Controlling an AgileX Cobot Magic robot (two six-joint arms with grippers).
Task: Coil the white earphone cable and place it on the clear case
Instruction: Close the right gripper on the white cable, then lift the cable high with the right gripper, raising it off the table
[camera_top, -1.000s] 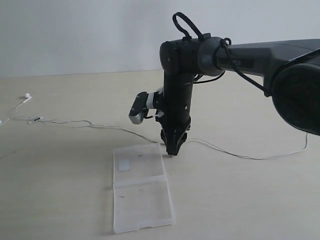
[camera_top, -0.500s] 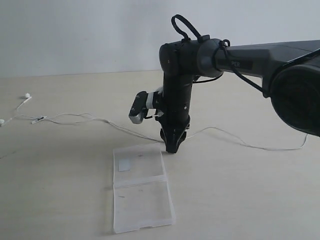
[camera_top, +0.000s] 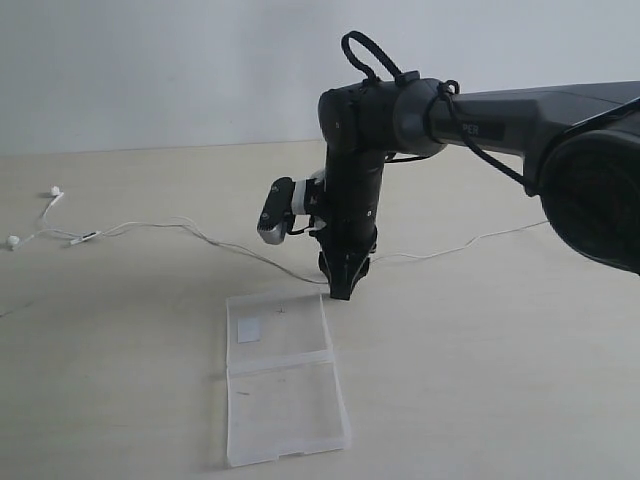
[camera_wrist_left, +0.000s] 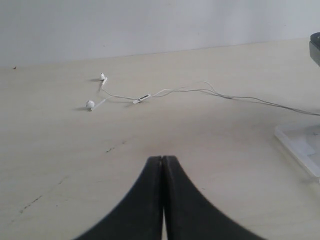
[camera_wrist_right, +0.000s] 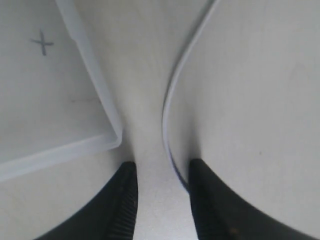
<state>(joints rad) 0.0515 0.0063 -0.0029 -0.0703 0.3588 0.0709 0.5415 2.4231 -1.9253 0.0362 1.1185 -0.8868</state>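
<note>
The white earphone cable (camera_top: 240, 250) has swung rearward across the worktop (camera_top: 480, 380). It runs left to right through the right tool (camera_top: 342, 290), whose jaws stand parted and seemingly hook it, just behind the clear case (camera_top: 285, 400). The left tool (camera_wrist_left: 162, 159), clenched and empty, sits farther off.

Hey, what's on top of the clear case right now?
Just a small white sticker and a cross mark on the case's half nearer the right pincer. The cable lies on the table beside that half, not on it. Nothing covers the case in the exterior view.
</note>
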